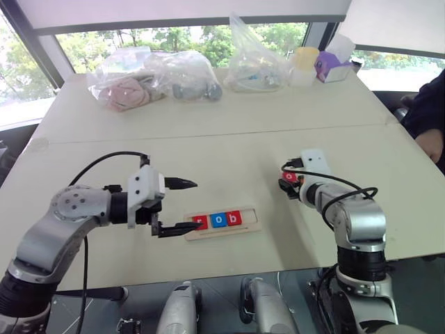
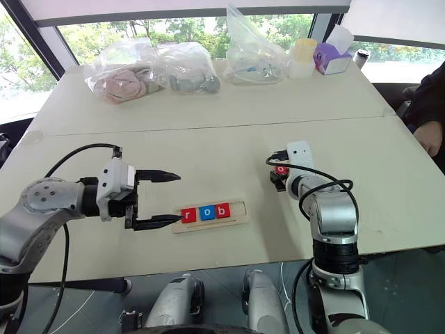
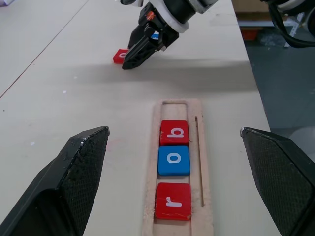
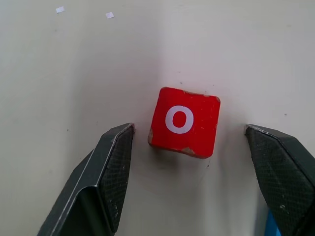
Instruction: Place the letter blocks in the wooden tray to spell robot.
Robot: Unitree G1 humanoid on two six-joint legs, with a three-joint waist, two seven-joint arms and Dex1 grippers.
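The wooden tray (image 1: 251,218) lies near the table's front edge. It holds three letter blocks: red r (image 3: 173,200), blue o (image 3: 173,160) and red b (image 3: 174,132), and its right end is bare. My left gripper (image 1: 189,205) hovers open at the tray's left end, one finger over the r block. To the right, my right gripper (image 4: 188,132) points down at the table, open, with a red o block (image 4: 183,122) flat on the table between its fingers and untouched. A blue block's edge (image 4: 269,227) peeks out beside one finger.
Clear plastic bags (image 1: 149,78) with soft items, a yellow-lidded tub (image 1: 304,66) and a purple tissue box (image 1: 332,67) line the table's far side. A person's sleeve and hand (image 1: 429,118) show at the right edge. Open tabletop lies between the tray and the bags.
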